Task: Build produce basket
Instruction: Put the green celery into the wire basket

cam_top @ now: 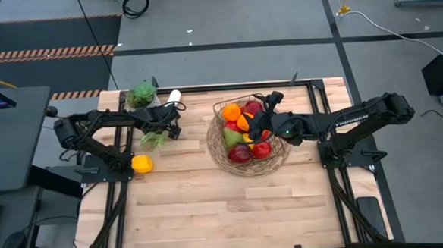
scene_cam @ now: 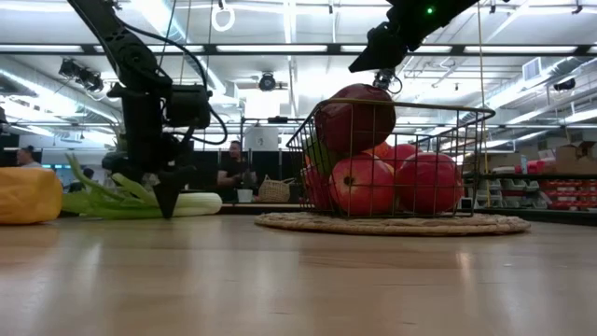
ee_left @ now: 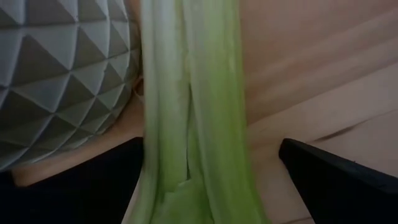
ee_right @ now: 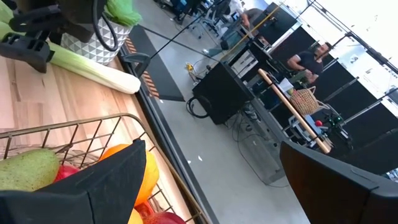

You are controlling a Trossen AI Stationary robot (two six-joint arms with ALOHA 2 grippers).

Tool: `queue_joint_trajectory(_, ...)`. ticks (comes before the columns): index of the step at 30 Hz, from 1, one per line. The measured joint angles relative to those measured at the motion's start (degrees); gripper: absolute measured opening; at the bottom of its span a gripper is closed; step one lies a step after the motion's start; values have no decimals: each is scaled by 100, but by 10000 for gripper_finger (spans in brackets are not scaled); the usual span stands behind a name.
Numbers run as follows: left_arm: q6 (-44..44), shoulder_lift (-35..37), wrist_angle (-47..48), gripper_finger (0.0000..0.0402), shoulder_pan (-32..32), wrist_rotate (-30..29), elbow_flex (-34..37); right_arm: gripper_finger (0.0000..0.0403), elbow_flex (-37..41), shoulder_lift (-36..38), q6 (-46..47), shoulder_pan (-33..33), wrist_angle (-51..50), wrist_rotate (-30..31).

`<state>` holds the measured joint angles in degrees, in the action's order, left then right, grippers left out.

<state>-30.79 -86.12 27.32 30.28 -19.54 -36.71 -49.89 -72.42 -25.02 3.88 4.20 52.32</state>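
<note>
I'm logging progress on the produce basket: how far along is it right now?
Mostly filled: the basket already holds apples, oranges and a pear. In hand: the left claw is down at the table, open astride the leek. The right claw hovers open above the basket. Left: the leek and the yellow fruit on the table.
</note>
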Motion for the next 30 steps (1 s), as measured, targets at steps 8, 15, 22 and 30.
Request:
queue_joint_trajectory(8, -9, -10, -82, 394, -7, 67, 0, 374, 2, 0, 3, 0, 1, -312)
queue_joint_trajectory(15, 9, -19, -128, 394, -20, 75, 2, 374, 2, 0, 2, 0, 1, -333)
queue_joint_trajectory(22, -129, -23, -111, 394, -28, -254, 0, 374, 2, 0, 2, 0, 1, -451)
queue_joint_trajectory(30, -131, -24, -107, 369, -33, -215, -2, 374, 2, 0, 2, 0, 3, -460)
